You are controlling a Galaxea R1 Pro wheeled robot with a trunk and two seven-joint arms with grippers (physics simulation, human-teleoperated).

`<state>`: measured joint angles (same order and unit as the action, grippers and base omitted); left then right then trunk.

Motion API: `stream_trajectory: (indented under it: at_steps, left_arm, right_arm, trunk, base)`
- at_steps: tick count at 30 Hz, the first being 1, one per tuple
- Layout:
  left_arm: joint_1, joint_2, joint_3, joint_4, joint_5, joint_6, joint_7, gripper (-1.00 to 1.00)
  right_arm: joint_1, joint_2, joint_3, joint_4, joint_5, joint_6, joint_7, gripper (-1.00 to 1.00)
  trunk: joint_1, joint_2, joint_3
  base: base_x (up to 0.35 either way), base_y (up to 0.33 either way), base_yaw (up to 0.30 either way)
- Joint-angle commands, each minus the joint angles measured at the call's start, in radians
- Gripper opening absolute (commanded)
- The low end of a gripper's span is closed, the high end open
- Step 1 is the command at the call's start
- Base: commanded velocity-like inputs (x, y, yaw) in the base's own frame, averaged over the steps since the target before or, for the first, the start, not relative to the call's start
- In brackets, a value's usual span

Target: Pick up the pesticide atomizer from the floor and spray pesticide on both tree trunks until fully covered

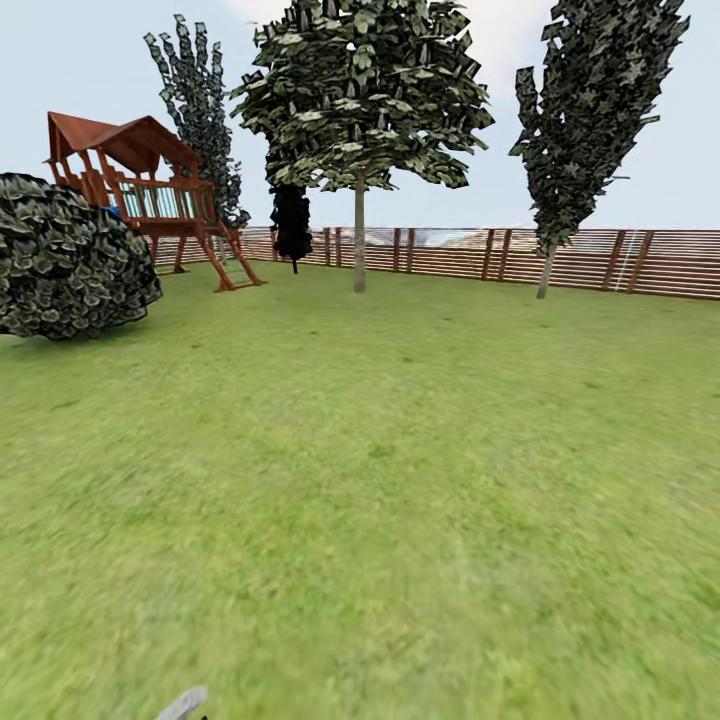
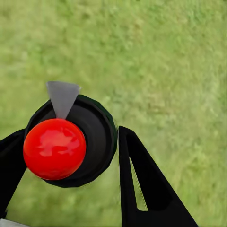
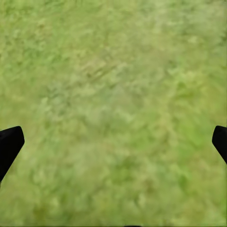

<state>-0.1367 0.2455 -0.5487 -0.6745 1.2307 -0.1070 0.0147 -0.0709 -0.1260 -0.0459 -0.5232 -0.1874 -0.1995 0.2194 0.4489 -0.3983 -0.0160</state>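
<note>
In the left wrist view my left gripper (image 2: 71, 137) is shut on the pesticide atomizer (image 2: 90, 137), a round black body with a red knob (image 2: 54, 149) and a grey nozzle (image 2: 62, 97), held over grass. The nozzle tip (image 1: 183, 704) also pokes into the bottom edge of the head view. A tall tree (image 1: 365, 90) with a straight grey-brown tree trunk (image 1: 359, 245) stands far ahead by the fence. My right gripper (image 3: 116, 139) is open over bare grass, with only its black fingertips (image 3: 9, 144) showing at the picture's sides.
The garden lawn (image 1: 400, 450) runs to a brown slat fence (image 1: 600, 260). A round bush (image 1: 65, 260) and a wooden play tower (image 1: 140, 190) stand at the left. A near-black tree (image 1: 292, 225) and a narrow dark tree (image 1: 590, 110) grow along the fence.
</note>
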Motion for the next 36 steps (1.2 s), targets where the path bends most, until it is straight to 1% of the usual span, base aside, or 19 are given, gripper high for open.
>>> stream_trajectory:
  at_steps: [1, 36]
  left_arm:
    - [-0.001, 0.001, -0.008, 0.0, 0.01, -0.008, 0.001, -1.0]
    - [-0.001, 0.001, -0.008, 0.0, 0.01, -0.008, 0.0, -1.0]
  right_arm:
    - [-0.001, 0.0, -0.003, 0.001, -0.01, -0.001, 0.009, 1.0]
    - [0.0, 0.001, -0.002, 0.0, -0.012, -0.001, 0.01, 1.0]
  trunk:
    - [0.001, -0.002, -0.002]
    - [0.001, -0.002, -0.002]
  base:
    - [0.335, 0.0, 0.0]
    - [0.335, 0.0, 0.0]
